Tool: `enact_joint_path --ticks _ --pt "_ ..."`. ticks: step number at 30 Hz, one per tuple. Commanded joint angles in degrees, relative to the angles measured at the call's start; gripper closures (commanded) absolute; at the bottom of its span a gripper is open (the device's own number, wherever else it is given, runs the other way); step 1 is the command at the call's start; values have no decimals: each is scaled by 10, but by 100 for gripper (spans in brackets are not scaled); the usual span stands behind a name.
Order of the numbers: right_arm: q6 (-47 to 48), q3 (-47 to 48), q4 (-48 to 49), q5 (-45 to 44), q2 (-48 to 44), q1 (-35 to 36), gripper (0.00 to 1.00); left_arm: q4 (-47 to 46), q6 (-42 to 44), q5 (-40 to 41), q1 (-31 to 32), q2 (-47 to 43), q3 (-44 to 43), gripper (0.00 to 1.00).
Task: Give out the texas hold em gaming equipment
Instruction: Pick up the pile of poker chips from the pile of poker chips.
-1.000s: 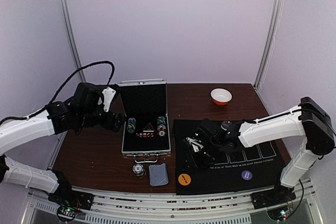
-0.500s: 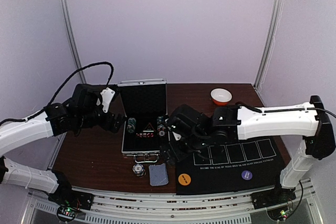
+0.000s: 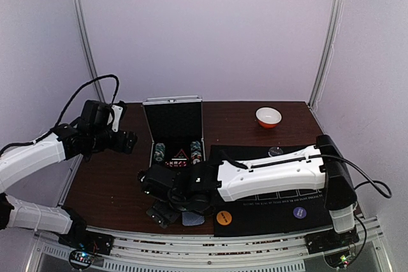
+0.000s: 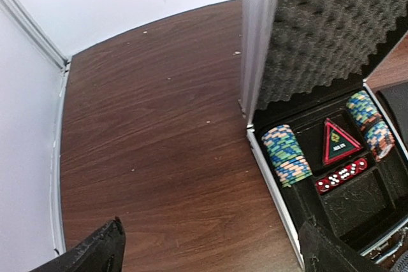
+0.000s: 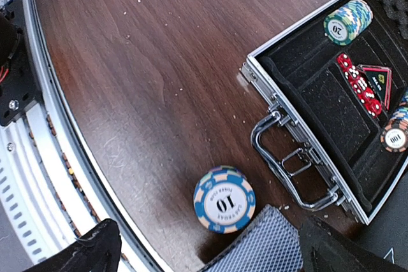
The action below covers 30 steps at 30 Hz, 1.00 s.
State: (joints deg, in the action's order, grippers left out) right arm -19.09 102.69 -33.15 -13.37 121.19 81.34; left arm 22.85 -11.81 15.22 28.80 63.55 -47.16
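R gripper (image 5: 210,240) is hovering w/ jaws spread wide, nothing held, almost over the "10" chip stack (image 5: 224,199) at low-centre of the wrist view. The stack is sitting on the table just beside the card deck (image 5: 264,246), in front of the open case (image 5: 331,109). Prob. the pick-a-stack step. Next move is calling for a straight drop, fingers straddling the stack, w/o nudging the cards. L gripper (image 4: 210,250) is idling, released, upper left of the top view.

Brown wooden tabletop (image 3: 115,183): open silver case (image 3: 173,122) centre, black mat (image 3: 268,213) lower right, bowl (image 3: 268,116) upper right; chip stack (image 5: 224,199) and cards (image 5: 261,248) bottom centre.
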Motion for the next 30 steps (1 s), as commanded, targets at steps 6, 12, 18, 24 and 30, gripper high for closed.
enact_joint_path --ticks 6,12,18,24,30 --pt "2 54 -38 1 57 -20 0 -28 -7 -31 -2 -15 12 2" --pt "6 60 -37 27 74 -25 3 -31 -5 -42 -3 -16 15 2" --pt "7 65 -39 31 93 -29 14 -34 -3 -51 -3 -15 15 2" --pt "8 79 -48 30 109 -31 28 -35 -2 -54 -2 -16 16 2" --pt "6 80 -46 26 107 -30 39 -37 -1 -55 -3 -19 18 2"
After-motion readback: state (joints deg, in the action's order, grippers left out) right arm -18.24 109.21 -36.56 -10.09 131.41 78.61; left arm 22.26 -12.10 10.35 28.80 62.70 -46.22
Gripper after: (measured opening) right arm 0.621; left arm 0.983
